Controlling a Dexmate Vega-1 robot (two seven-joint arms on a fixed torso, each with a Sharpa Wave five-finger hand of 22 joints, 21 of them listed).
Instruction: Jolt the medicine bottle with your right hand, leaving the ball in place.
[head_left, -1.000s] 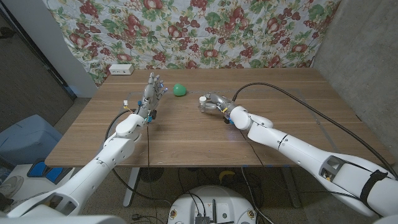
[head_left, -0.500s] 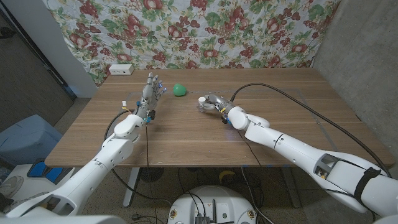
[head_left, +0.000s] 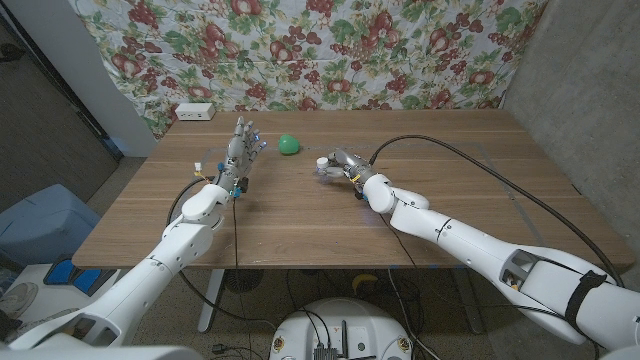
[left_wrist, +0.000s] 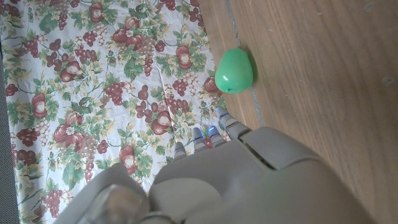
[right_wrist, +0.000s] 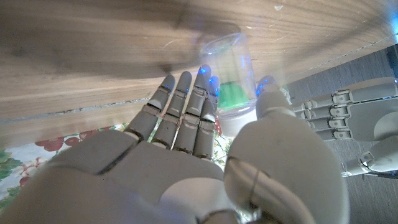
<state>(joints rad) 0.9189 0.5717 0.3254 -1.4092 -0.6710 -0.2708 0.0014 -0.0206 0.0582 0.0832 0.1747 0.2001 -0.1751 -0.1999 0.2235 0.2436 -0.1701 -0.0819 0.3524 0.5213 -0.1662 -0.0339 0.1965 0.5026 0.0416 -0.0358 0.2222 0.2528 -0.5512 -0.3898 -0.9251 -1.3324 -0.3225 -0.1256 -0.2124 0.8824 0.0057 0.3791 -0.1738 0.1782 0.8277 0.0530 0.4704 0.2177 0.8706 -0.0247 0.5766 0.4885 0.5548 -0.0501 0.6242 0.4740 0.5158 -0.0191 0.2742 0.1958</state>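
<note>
The medicine bottle (head_left: 322, 164), clear with a white cap, stands at the table's middle back. My right hand (head_left: 346, 165) is at it, and in the right wrist view the bottle (right_wrist: 227, 68) sits between the fingers (right_wrist: 180, 115) and the thumb (right_wrist: 273, 134). The green ball (head_left: 289, 144) lies a little to the bottle's left, apart from it; it is the same green ball (left_wrist: 234, 70) by the cloth's hem in the left wrist view. My left hand (head_left: 243, 141) stands left of the ball with its fingers up and spread, holding nothing.
A white power strip (head_left: 194, 111) lies at the table's back left edge. A floral cloth (head_left: 330, 50) hangs behind the table. A black cable (head_left: 470, 160) runs over the right half of the table (head_left: 300, 220). A concrete wall (head_left: 590, 90) stands on the right.
My right hand and the bottle have shifted slightly left, toward the ball. The ball and my left hand have stayed where they were.
</note>
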